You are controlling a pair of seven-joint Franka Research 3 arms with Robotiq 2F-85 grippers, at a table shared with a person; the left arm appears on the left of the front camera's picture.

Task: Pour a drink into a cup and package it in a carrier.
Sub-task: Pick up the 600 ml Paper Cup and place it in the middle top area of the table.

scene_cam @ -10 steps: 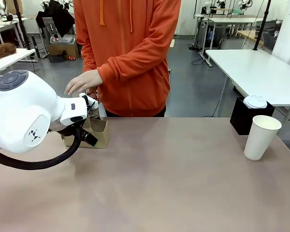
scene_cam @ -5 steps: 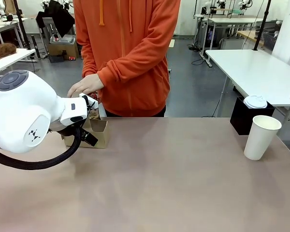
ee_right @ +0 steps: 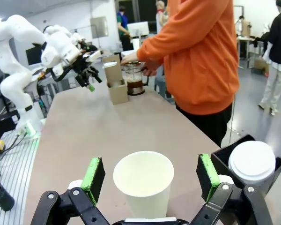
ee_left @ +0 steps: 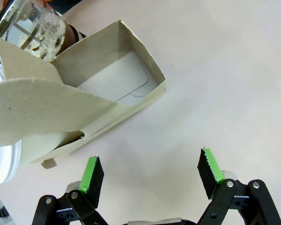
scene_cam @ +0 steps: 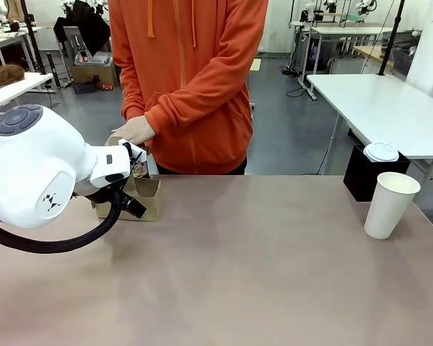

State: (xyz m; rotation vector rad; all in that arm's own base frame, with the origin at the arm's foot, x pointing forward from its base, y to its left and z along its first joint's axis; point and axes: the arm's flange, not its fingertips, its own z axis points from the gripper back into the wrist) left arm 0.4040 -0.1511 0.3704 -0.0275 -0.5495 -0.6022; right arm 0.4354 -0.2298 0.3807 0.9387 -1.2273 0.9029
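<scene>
The left hand [ee_left: 150, 158] and the right hand [ee_right: 150, 160] are released; the empty cup [ee_right: 143, 183] could be toppled if it is approached off-centre.

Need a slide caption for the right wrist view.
Open right gripper lined up on the white paper cup; across the table a person holds the tea jug beside the cardboard carrier.

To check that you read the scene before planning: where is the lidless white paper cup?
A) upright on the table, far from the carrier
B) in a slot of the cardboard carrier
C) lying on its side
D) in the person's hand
A: the paper cup stands upright on the table at the robot's right, while the cardboard carrier sits far off at its left.
</scene>
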